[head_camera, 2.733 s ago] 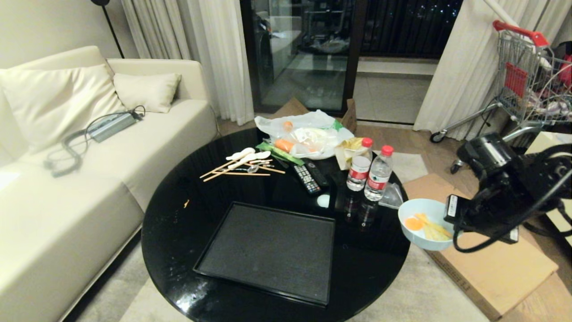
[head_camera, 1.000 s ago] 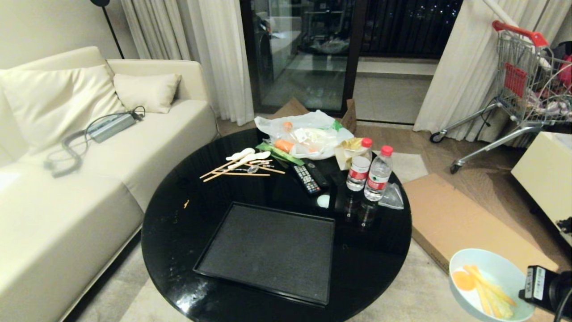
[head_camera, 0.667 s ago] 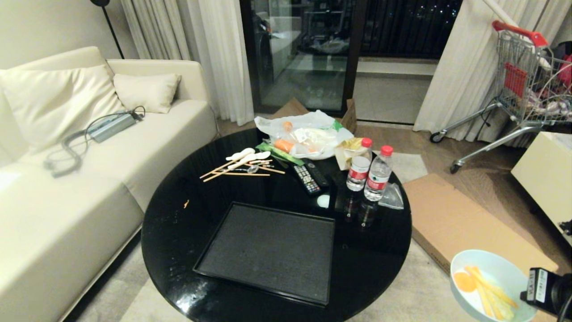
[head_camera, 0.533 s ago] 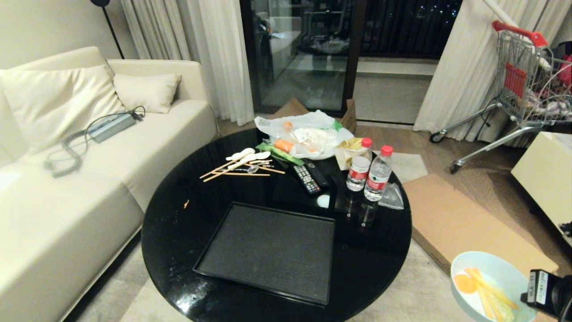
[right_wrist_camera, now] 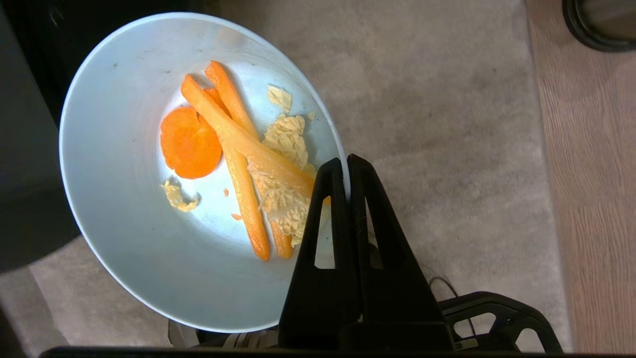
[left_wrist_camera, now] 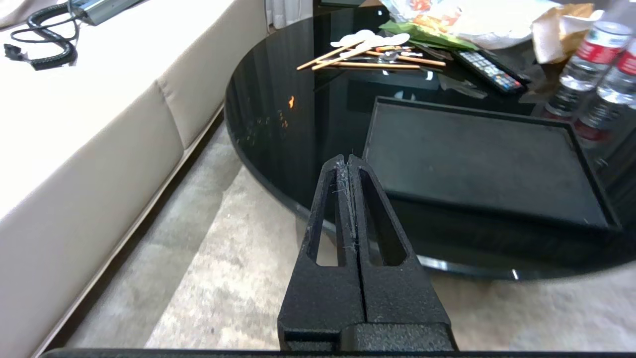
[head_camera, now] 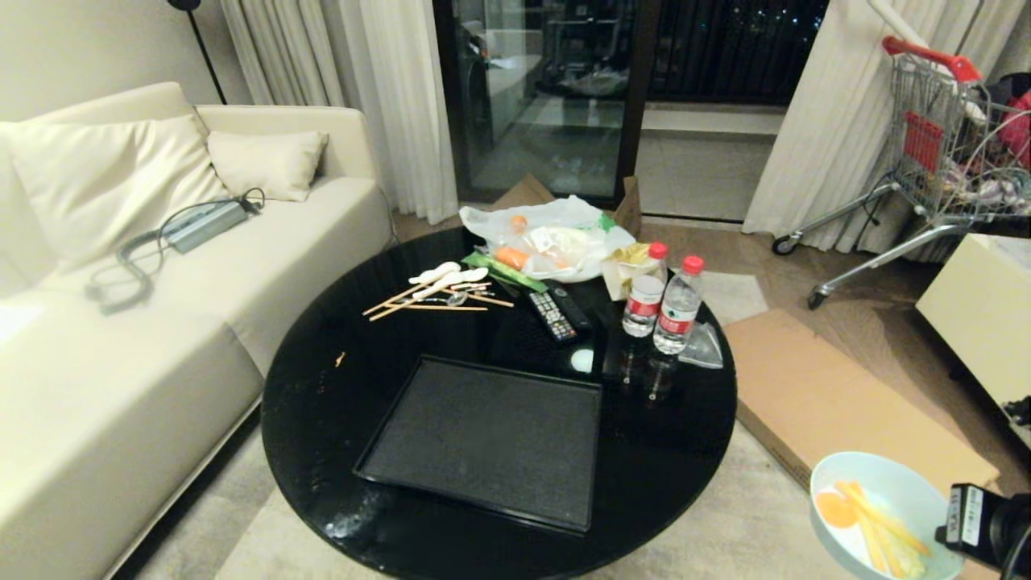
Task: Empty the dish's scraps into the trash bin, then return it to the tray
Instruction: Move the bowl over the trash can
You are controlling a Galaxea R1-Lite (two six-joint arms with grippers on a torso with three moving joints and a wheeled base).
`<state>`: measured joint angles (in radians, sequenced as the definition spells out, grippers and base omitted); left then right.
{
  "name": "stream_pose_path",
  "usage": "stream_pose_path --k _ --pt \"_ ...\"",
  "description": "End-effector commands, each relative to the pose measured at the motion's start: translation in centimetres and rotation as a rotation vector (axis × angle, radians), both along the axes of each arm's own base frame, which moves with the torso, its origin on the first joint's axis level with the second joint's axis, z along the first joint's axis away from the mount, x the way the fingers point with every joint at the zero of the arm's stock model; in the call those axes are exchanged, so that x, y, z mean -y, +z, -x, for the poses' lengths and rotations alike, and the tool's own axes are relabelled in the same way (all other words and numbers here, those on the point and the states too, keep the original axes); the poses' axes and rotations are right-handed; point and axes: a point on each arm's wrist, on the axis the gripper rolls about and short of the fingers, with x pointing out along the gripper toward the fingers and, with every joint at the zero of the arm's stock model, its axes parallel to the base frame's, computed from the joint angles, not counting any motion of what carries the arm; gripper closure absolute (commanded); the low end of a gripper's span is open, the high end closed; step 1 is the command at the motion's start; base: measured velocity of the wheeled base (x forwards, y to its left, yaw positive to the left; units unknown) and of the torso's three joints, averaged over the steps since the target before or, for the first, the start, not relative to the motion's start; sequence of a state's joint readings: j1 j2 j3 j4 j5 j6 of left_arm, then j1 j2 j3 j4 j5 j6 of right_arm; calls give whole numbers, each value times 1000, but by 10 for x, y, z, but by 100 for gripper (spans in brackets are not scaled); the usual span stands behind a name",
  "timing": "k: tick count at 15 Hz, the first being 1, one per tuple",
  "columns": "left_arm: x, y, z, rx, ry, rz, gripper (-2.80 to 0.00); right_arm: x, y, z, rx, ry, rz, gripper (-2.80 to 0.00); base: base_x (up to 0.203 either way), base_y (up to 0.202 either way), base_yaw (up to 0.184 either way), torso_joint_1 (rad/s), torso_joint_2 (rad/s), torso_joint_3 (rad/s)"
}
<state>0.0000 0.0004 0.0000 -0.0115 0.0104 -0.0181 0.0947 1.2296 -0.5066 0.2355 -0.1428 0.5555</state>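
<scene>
Here my right gripper [right_wrist_camera: 347, 164] is pinched on the rim of the dish [right_wrist_camera: 124, 238], holding it off the round black table [head_camera: 322, 419], out past the table's four o'clock edge and over the grey carpet [right_wrist_camera: 447, 124]. The scraps [right_wrist_camera: 233, 154], an orange slice, some yellow strips and pale flakes, lie inside the dish, and the tray [head_camera: 491, 435] sits bare on the table's six o'clock side. My left gripper [left_wrist_camera: 348, 164] hangs pressed together with nothing in it, off the table's seven o'clock edge, and a dark round rim at one corner of the right wrist view may be the trash bin [right_wrist_camera: 596, 25], though I cannot tell.
</scene>
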Motion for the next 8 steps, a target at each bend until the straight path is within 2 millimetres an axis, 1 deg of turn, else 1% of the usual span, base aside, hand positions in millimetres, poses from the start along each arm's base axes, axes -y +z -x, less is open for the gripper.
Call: stream_pose_path --k 1,6,7,8 --pt "0 0 0 1 0 0 0 0 -3 -2 -18 -1 0 0 -183 0 -2 -2 2 2" --pt "0 0 0 1 0 -1 0 -1 -3 -7 -25 -3 7 0 -184 0 -1 3 2 2" --pt "0 0 0 1 0 -1 0 -1 -2 -7 -24 -3 7 0 -157 0 -1 -2 2 7" --pt "0 0 0 1 0 -1 0 -1 -3 -8 -30 -4 7 0 -65 0 -8 -20 6 2"
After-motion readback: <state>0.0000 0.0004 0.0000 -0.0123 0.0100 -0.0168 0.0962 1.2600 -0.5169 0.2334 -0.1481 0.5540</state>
